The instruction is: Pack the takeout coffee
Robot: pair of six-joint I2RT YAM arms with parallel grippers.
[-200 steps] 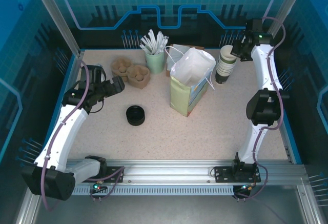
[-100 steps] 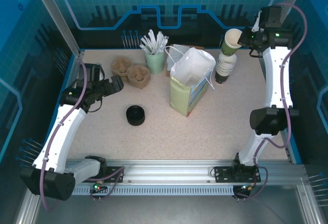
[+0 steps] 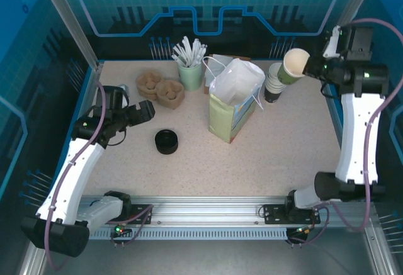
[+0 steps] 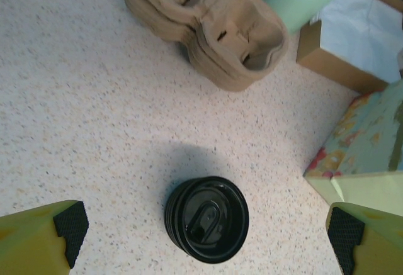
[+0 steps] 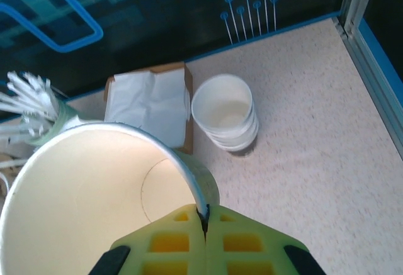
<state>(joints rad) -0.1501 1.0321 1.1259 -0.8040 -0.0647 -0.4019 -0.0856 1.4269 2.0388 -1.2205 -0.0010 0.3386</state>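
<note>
My right gripper [image 3: 310,68] is shut on the rim of a green paper cup [image 3: 295,65], held tilted in the air to the right of the cup stack [image 3: 274,81]. In the right wrist view the fingertips [image 5: 204,215] pinch the cup's [image 5: 94,193] wall, and the stack [image 5: 225,112] stands below on the table. A stack of black lids [image 3: 167,141] sits left of the open paper bag [image 3: 234,102]. My left gripper [image 3: 143,108] hovers open up and to the left of the lids; in its wrist view the gripper [image 4: 206,228] has the lids [image 4: 206,219] between its wide-apart fingers.
Brown cardboard cup carriers [image 3: 160,88] lie at the back left, seen too as carriers [image 4: 214,29]. A green holder of white straws [image 3: 190,67] and a napkin box [image 3: 221,61] stand behind the bag. The bag's corner [image 4: 371,149] is close on the right of my left gripper.
My right arm has lifted one cup off the stack and swung it up and to the right. My left arm has shifted slightly toward the near side, staying open.
</note>
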